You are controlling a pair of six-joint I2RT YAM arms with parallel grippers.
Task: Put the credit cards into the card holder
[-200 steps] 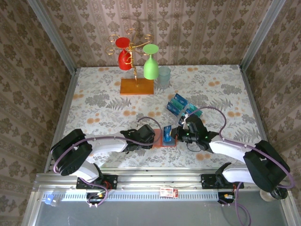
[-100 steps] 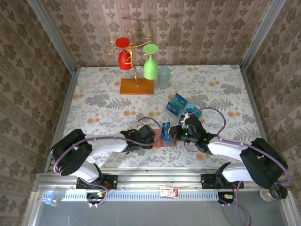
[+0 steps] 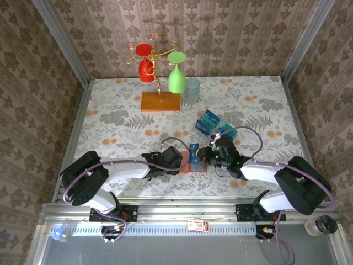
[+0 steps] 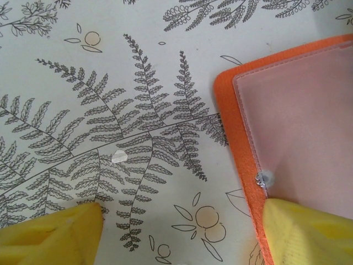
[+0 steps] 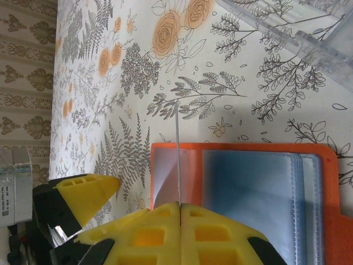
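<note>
The orange card holder (image 3: pixel 198 168) lies open near the table's front edge, its grey-blue pockets (image 5: pixel 259 193) facing up. My right gripper (image 5: pixel 180 205) is shut on a blue credit card (image 3: pixel 193 151). That card stands on edge over the holder's left half and looks like a thin line (image 5: pixel 177 154) in the right wrist view. My left gripper (image 4: pixel 179 232) is open at the holder's left edge. One yellow finger (image 4: pixel 309 232) rests on the orange corner (image 4: pixel 237 127), the other (image 4: pixel 49 234) on the tablecloth. More blue and teal credit cards (image 3: pixel 208 122) sit in a clear rack behind.
The clear plastic rack (image 5: pixel 309 38) stands just beyond the holder. A wooden stand (image 3: pixel 160 102) with a red and a green glass and a clear cup (image 3: pixel 192 88) are at the back. Patterned walls close in the table on three sides.
My right gripper has moved a little left and away from me with the card, bringing it over the holder's left half. The left arm has stayed put.
</note>
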